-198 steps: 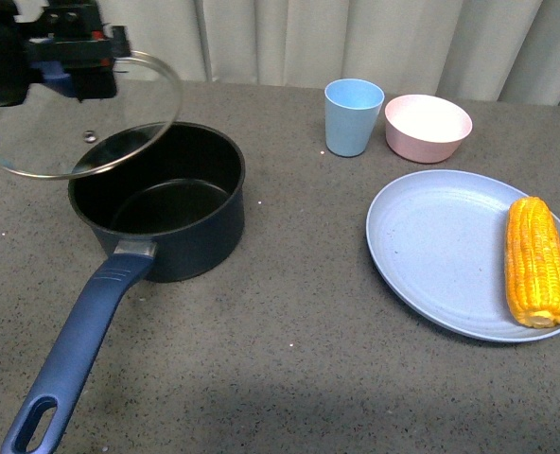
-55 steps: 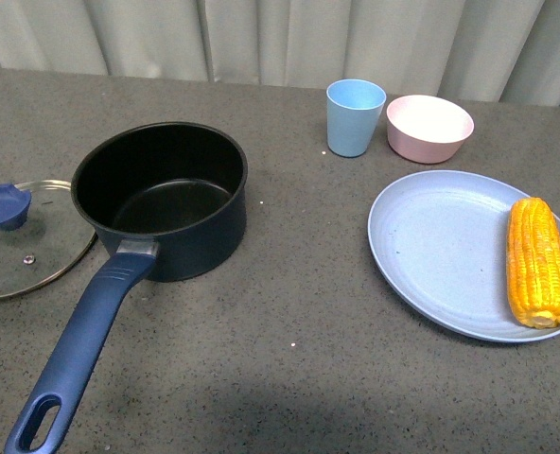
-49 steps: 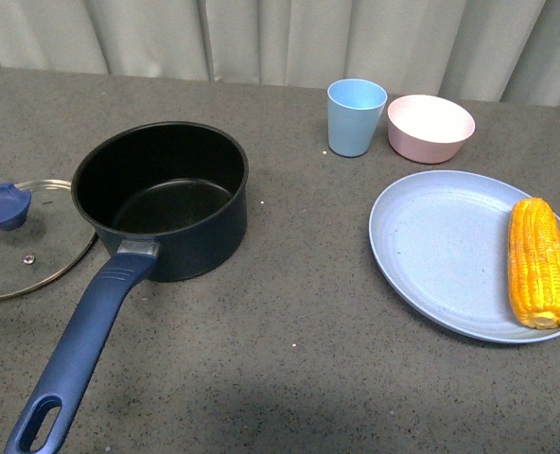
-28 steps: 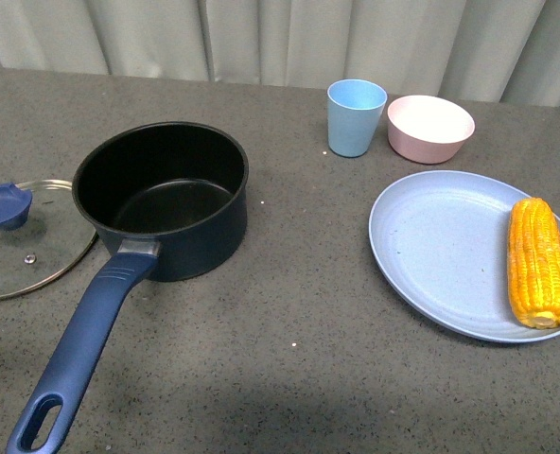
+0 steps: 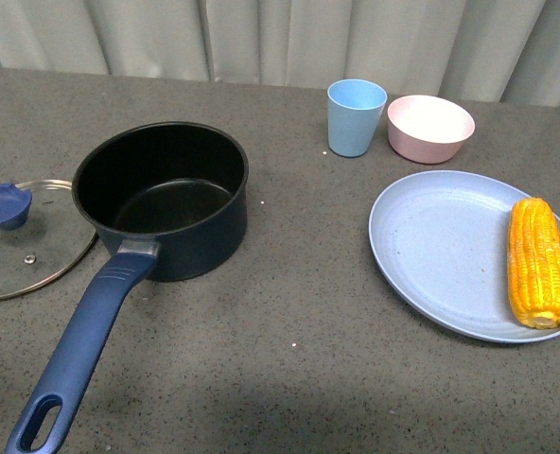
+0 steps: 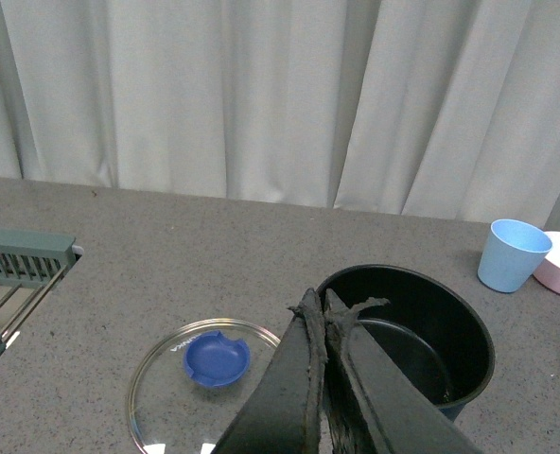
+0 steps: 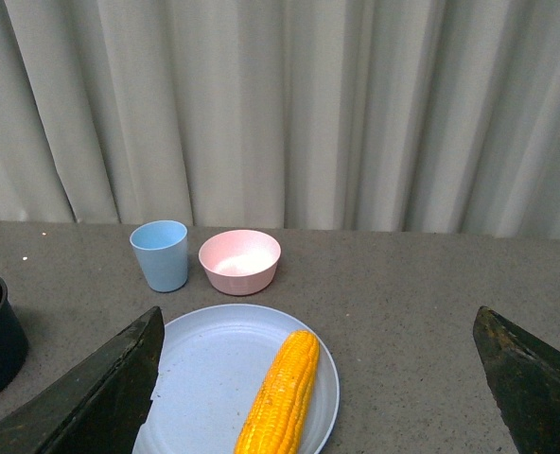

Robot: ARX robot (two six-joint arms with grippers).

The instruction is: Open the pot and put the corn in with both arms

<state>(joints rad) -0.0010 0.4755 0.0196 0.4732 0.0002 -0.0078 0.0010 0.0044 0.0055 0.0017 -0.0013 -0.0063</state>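
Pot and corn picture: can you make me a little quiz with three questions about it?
1. True or false: the glass lid sits on top of the pot.
2. Where does the corn lie? A) in the pot B) on the plate C) on the lid
3. Fill in: the right gripper has its jaws ___.

Key:
1. False; the lid lies flat beside the pot.
2. B
3. open
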